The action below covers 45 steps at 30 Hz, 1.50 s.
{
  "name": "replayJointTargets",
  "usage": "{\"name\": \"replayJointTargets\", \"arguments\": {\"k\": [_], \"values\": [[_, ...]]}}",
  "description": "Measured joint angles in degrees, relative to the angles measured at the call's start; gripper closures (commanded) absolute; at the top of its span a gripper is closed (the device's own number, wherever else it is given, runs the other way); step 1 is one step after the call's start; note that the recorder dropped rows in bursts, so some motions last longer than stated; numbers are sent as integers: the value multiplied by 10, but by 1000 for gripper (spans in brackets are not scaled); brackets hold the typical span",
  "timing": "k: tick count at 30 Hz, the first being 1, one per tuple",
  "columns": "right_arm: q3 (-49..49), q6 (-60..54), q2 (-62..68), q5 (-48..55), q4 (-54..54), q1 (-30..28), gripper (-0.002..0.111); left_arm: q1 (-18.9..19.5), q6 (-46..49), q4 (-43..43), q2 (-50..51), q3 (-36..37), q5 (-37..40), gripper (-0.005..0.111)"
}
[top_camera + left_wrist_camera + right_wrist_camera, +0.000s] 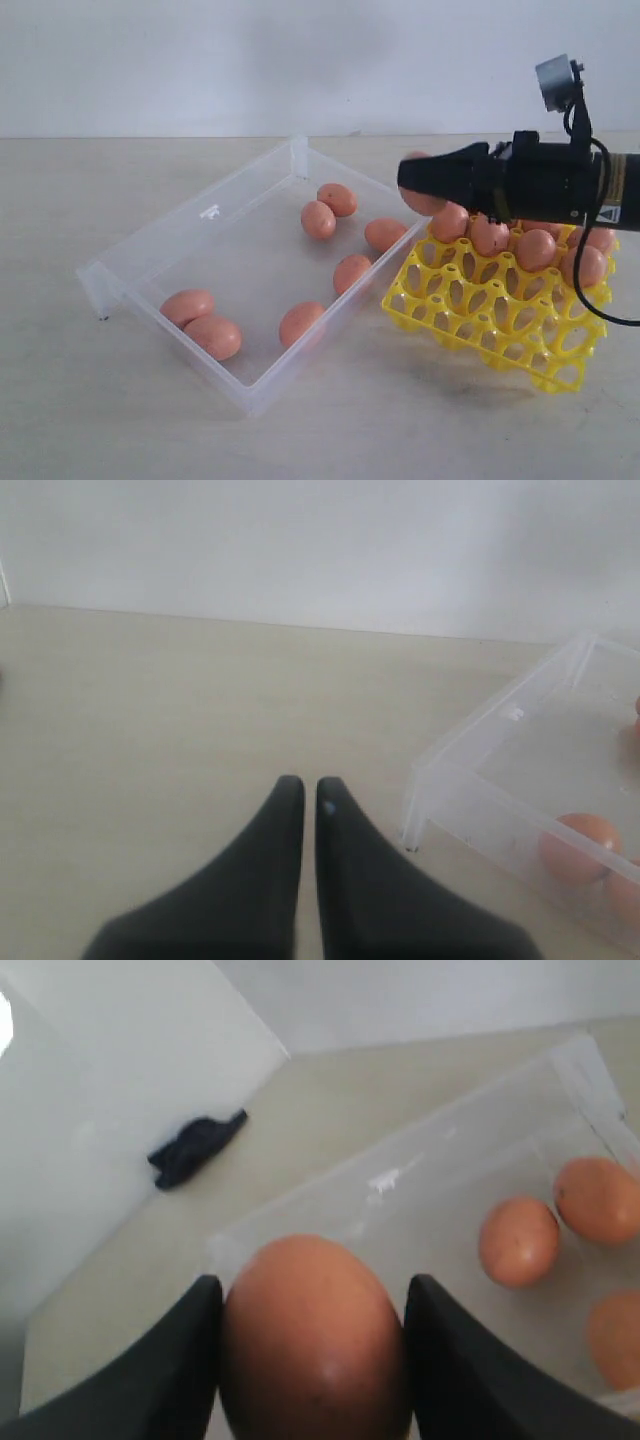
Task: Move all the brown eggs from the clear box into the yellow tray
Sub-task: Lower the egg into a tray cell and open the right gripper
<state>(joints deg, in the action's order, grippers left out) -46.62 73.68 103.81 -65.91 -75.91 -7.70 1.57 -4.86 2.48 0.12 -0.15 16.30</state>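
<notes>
My right gripper (415, 178) is shut on a brown egg (315, 1335), holding it in the air over the gap between the clear box (150, 255) and the yellow tray (480, 320). In the exterior view that egg (420, 203) peeks out under the black fingers. Several brown eggs lie loose in the clear box, among them one (318, 219) near the far side and one (213, 337) at the near corner. Several more fill the tray's far row, such as one (536, 249). My left gripper (303, 785) is shut and empty over bare table beside the box's corner (425, 800).
The tray's near cells (500, 330) stand open. A dark object (195, 1147) lies on the table far off in the right wrist view. A white wall runs behind the table.
</notes>
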Motion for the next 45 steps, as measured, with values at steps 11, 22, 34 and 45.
{"name": "replayJointTargets", "arguments": {"k": [11,22,34,45], "values": [[-3,-121,24,153,-52,-6,108,0,0,0,0,0,0,103],[-7,-237,74,167,49,3,108,0,0,0,0,0,0,103],[-8,-273,121,147,94,3,79,0,0,0,0,0,0,103],[-8,-285,127,141,107,3,67,0,0,0,0,0,0,103]]}}
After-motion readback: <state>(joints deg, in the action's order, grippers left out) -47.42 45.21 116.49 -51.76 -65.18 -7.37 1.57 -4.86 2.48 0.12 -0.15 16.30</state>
